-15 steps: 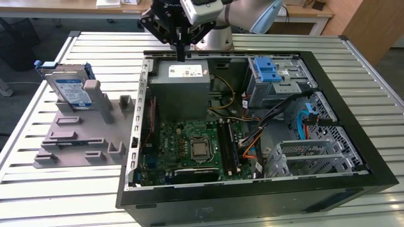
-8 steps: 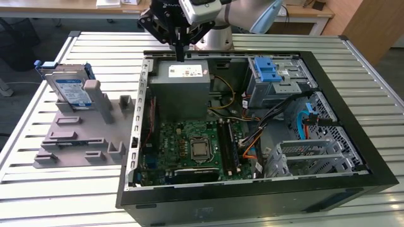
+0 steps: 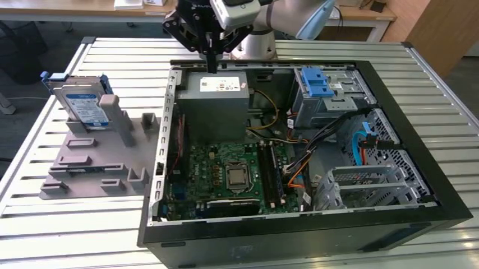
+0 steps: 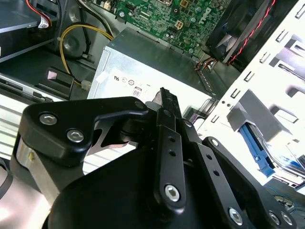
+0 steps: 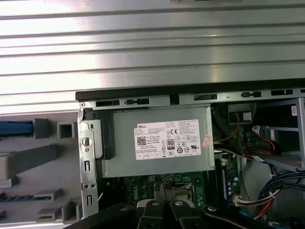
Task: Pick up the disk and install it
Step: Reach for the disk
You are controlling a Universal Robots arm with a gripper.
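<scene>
Exterior view shows the disk (image 3: 82, 106) standing upright in a grey holder (image 3: 90, 162) on the slatted table (image 3: 45, 235), at the exterior view's left, well apart from the gripper (image 3: 213, 68). Its blue-and-white label faces the camera, the print too small to make out. The gripper hangs over the far edge of the open computer case (image 3: 299, 235), above a grey metal box (image 3: 217, 112), its fingers closed together on nothing. The first wrist view gives the box's white sticker (image 5: 167, 139) square-on. A blue strip (image 5: 14, 128) beside the holder is cut off there, too little to identify.
</scene>
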